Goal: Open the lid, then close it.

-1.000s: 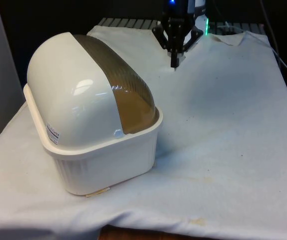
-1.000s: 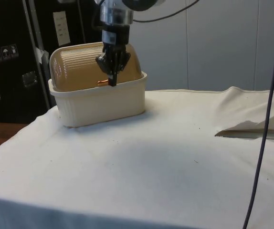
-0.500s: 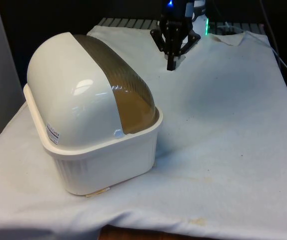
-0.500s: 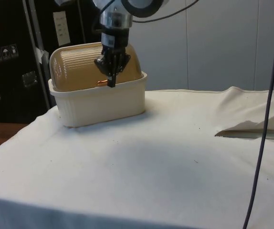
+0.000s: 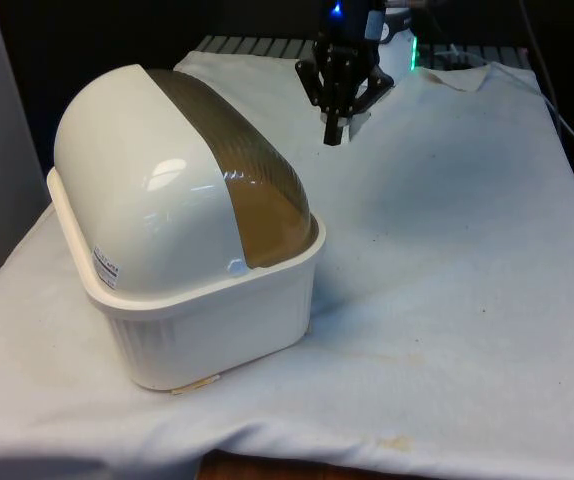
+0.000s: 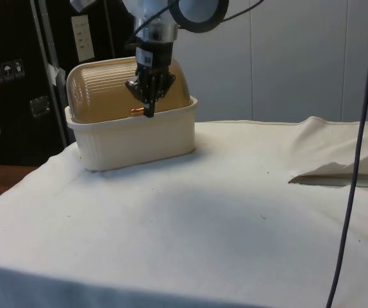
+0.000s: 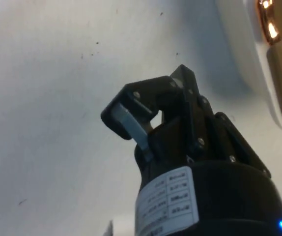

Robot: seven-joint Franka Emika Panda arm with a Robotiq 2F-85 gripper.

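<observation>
While lid [image 5: 237, 170] sat down on bread box [image 5: 217, 320] | end effector [image 5: 333, 135] pinched together, empty, apart from it | I judged opening, closing undone.

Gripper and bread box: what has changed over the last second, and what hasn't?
The gripper has drifted toward the front view's left, closer to the bread box; in the side view it sits in front of the brown lid, near the small orange handle. Its fingers stay shut on nothing, and it has not taken hold of anything. The bread box has not moved, and its lid is still closed.
</observation>
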